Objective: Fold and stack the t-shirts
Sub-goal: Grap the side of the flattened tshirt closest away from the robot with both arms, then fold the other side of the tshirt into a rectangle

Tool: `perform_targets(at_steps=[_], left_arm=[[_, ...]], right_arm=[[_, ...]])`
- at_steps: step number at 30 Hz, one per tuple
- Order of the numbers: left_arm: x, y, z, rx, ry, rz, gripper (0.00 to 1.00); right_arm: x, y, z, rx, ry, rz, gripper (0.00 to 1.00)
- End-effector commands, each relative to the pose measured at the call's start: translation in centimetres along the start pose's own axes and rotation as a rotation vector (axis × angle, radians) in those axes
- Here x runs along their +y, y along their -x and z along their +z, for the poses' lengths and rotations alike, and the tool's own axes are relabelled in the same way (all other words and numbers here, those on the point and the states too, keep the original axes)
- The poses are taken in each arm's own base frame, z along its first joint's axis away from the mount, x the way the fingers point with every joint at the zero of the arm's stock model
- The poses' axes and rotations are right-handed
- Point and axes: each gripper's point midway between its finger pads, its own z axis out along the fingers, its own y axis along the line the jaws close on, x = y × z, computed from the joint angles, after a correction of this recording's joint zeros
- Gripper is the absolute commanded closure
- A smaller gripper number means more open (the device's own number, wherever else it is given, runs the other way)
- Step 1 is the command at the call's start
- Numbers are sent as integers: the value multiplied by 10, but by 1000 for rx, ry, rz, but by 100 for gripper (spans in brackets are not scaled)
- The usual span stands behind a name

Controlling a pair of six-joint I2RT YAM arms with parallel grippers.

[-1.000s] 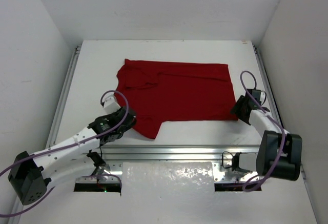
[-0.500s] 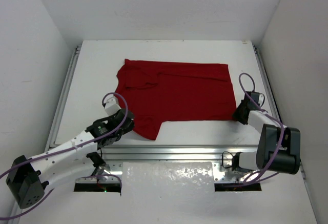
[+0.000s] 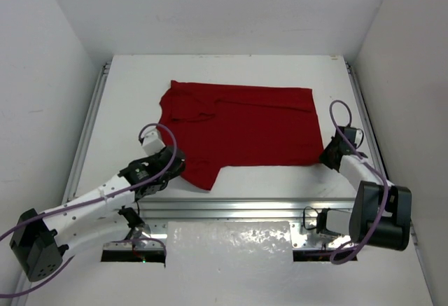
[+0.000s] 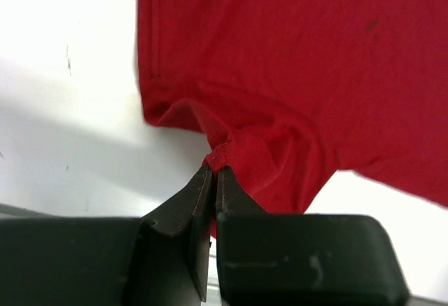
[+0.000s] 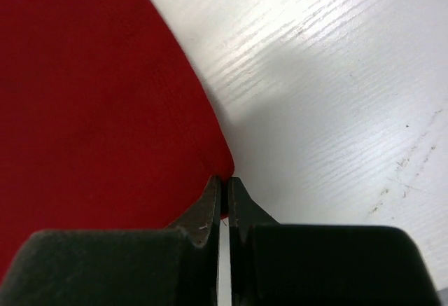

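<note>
One dark red t-shirt [image 3: 238, 127] lies on the white table with its far side folded over, collar end to the left. My left gripper [image 3: 183, 168] is at its near left corner, shut on a bunched bit of hem [image 4: 218, 157] that puckers up between the fingertips. My right gripper [image 3: 323, 157] is at the near right corner, shut on the tip of the t-shirt's corner [image 5: 225, 173], which lies thin between the jaws. The t-shirt [image 5: 91, 103] fills the left of the right wrist view, and the t-shirt [image 4: 294, 61] fills the top of the left wrist view.
A metal rail [image 3: 238, 209] runs along the table's near edge, and side rails [image 3: 87, 131] border it left and right. White walls close in the table on three sides. A shiny foil-like sheet [image 3: 227, 246] lies between the arm bases.
My right gripper has slid to the t-shirt's near right corner and closed on it. The left gripper has kept its grip on the hem and barely shifted.
</note>
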Motion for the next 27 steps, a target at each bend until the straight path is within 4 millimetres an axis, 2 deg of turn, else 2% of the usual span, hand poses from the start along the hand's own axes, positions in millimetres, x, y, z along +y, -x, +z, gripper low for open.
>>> perform_targets(at_steps=[1,2,3,4,6,7,8,10,13,17,20,21,23,24,26,27], left_arm=[[-18,33,-4,-93,4,-30,100],[-21,37,-5,-99,8,-30,100],[-28,49,-7,-122,6,-42,100],[-29,50,-4,-122,30,-29,100],[-41,67,-7,-153,35,-51,100],[-40,68,-1,-151,65,-41,100],[-48,78,-3,-163,63,-51,100],[-51,91,1,-205,106,-61,100],[-55,97,10,-210,143,-52,100],[-67,123,13,-270,168,-60,100],[-74,140,23,-287,173,-45,100],[-75,140,29,-279,185,-37,100],[-87,150,36,-286,174,-35,100],[-85,148,41,-279,189,-26,100],[-94,156,46,-286,183,-24,100],[-94,155,55,-277,205,-14,100]], right_arm=[[12,28,-12,-63,27,16,100],[14,32,-13,-67,32,13,100],[18,38,-14,-64,34,10,100],[20,41,-13,-58,36,-3,100],[22,40,-7,-22,31,-18,100],[25,46,-6,-25,33,-21,100],[26,48,-4,-28,34,-21,100],[30,53,-1,-34,39,-23,100],[35,61,0,-61,52,-15,100],[48,75,2,-87,74,-31,100],[56,85,3,-110,85,-40,100],[59,91,3,-123,87,-38,100],[65,98,5,-141,92,-40,100],[67,102,4,-151,99,-39,100],[73,106,8,-148,109,-47,100],[77,114,8,-158,116,-46,100]])
